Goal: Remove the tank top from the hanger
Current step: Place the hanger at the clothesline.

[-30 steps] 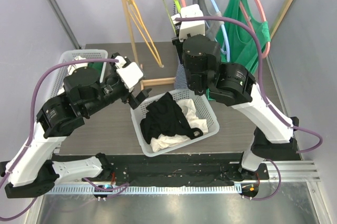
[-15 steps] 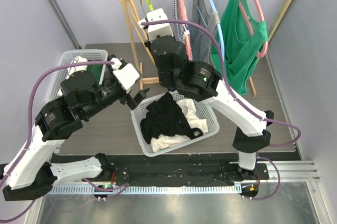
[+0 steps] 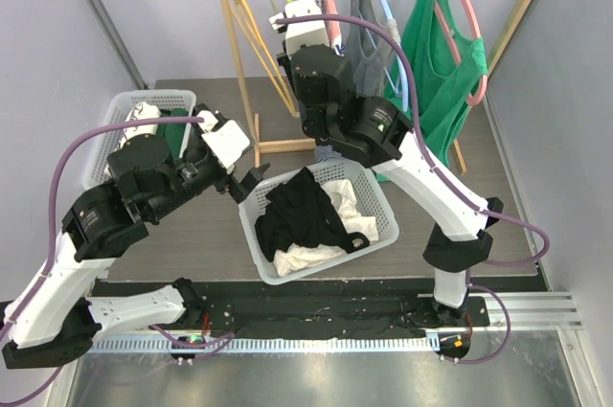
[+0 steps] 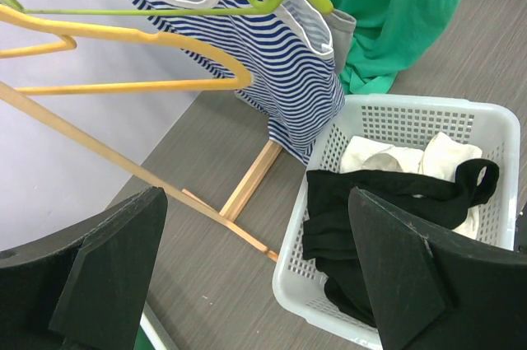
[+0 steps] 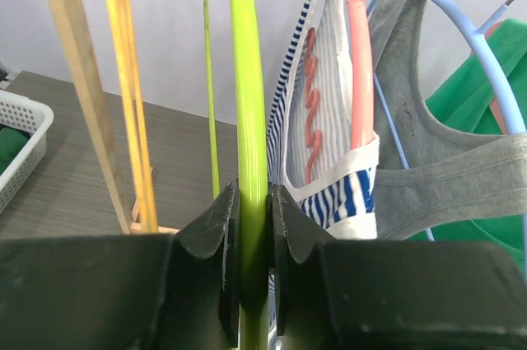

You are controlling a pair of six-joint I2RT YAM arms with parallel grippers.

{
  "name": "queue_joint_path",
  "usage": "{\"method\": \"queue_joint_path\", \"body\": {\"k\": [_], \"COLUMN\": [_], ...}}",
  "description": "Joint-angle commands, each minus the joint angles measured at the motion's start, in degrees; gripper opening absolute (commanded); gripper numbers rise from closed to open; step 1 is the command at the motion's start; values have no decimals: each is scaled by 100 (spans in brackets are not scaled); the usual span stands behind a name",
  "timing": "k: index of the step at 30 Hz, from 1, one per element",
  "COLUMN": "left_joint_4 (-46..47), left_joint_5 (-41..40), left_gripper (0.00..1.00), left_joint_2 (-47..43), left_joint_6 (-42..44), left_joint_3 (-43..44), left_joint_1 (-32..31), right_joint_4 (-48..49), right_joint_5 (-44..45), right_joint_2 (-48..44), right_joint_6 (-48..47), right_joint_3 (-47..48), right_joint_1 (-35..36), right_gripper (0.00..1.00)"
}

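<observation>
My right pincer (image 5: 247,202) is closed tight on the lime green hanger (image 5: 245,78), its two dark fingers (image 5: 206,235) pressed against the hanger's bar from either side at the bottom centre of the right wrist view. That hanger carries no garment that I can see. The blue-and-white striped tank top (image 5: 329,177) hangs just right of it on a pink hanger (image 5: 361,78), in the centre of the frame. A grey tank top (image 5: 428,169) hangs beside that on a blue hanger (image 5: 461,29). At the right edge there is a green tank top (image 5: 494,78). One yellow hanger (image 5: 123,78) and the wooden rack post (image 5: 78,78) stand in the left of the frame.

My left pincer (image 4: 255,202) gapes wide and holds nothing, poised over the grey table (image 4: 206,284). In the lower right of its view, a white basket (image 4: 494,119) holds a black garment (image 4: 370,218) lying over white ones (image 4: 370,156).
</observation>
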Motion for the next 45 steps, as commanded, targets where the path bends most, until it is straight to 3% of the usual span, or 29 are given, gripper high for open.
{"method": "queue_joint_path", "body": {"k": [1, 32, 33, 36, 38, 39, 45], "left_joint_4": [224, 215, 224, 285, 417, 452, 164], "left_joint_5": [-87, 36, 36, -86, -331, -402, -737], "left_gripper": [97, 97, 97, 99, 100, 100, 100], "left_joint_2": [-45, 236, 262, 341, 394, 455, 886], "left_joint_6": [-55, -310, -319, -336, -363, -354, -643], "left_joint_3": [37, 151, 178, 213, 248, 274, 880], "left_joint_1": [-14, 30, 30, 39, 39, 39, 39], "right_joint_4": [444, 154, 136, 101, 101, 92, 74], "right_joint_5": [-224, -1033, -1051, -1147, -1209, -1244, -1358], "right_joint_2": [-221, 324, 289, 17, -307, -405, -1370], "right_joint_6": [119, 418, 435, 567, 689, 725, 927], "right_joint_3": [114, 44, 26, -123, -281, -342, -843], "right_joint_1": [-159, -581, -590, -581, -590, -590, -660], "right_gripper": [1, 1, 6, 41, 47, 57, 61]}}
